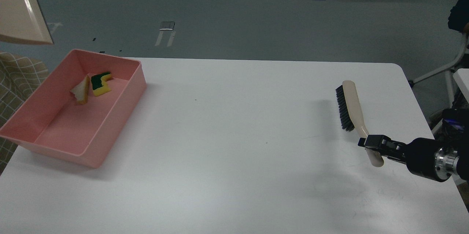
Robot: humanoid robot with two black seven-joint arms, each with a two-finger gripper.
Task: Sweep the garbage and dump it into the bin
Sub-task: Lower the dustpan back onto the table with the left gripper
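While both scraps, the yellow sponge piece (100,84) and the bread-like wedge (82,90), lie touching each other in the far part of the pink bin (91,151) at the worktop's (234,153) left end, your right gripper (370,142) has its fingers closed on the handle of the brush (351,106), well apart at the right. Your left gripper is out of view, only the beige dustpan (20,10) shows at the upper left corner, and no writing or label can be read on anything.

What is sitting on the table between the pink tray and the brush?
Nothing: in the head view, only bare white table lies between the pink tray and the brush.
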